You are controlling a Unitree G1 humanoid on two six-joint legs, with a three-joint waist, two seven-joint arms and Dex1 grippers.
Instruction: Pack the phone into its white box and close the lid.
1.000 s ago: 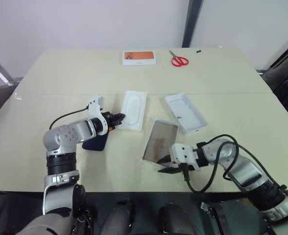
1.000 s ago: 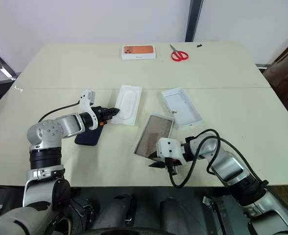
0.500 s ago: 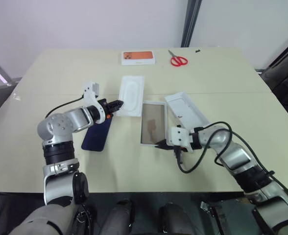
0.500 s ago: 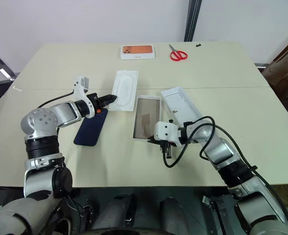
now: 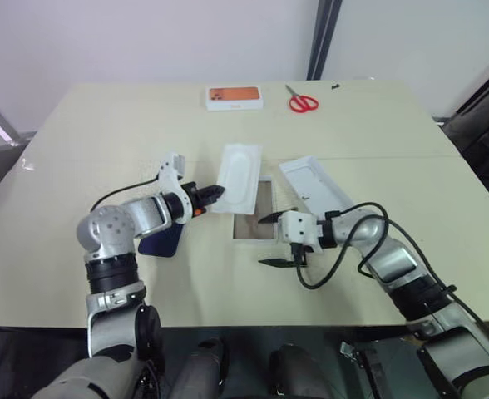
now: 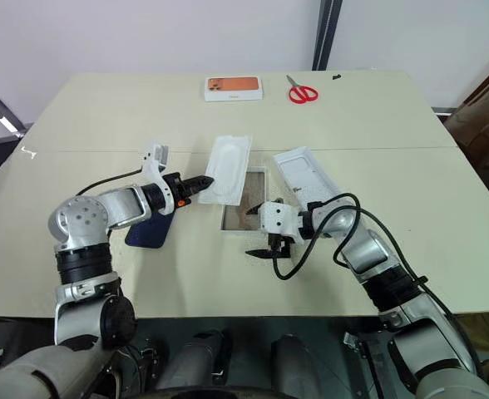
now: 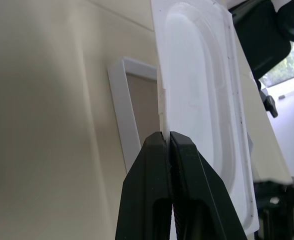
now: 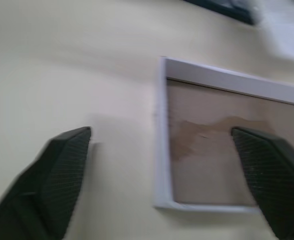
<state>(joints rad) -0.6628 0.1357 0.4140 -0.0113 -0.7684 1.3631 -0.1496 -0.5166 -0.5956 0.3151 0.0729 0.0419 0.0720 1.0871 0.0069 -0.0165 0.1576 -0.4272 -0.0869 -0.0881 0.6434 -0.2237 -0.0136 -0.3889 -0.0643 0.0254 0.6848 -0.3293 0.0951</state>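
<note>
— Left gripper [image 7: 166, 137]?
— Clenched on the edge of the flat white plastic insert with a rounded recess [image 5: 237, 178], held tilted above the shallow white cardboard tray with a tan inside [image 6: 234, 218].
— Right gripper [image 5: 269, 241]?
— Released, black fingers [image 8: 62, 170] spread wide at the tray's near end, nothing between them.
— Dark navy slim smartphone [image 5: 163, 241]?
— Flat on the pale table [image 5: 103, 133], beside the left forearm, left of the tray.
— White rectangular cardboard lid [image 5: 315, 190]?
— Lying open-side up, just right of the tray.
— Far edge?
— Small orange-topped white box [image 5: 234, 97] and red-handled scissors [image 5: 303, 102].
</note>
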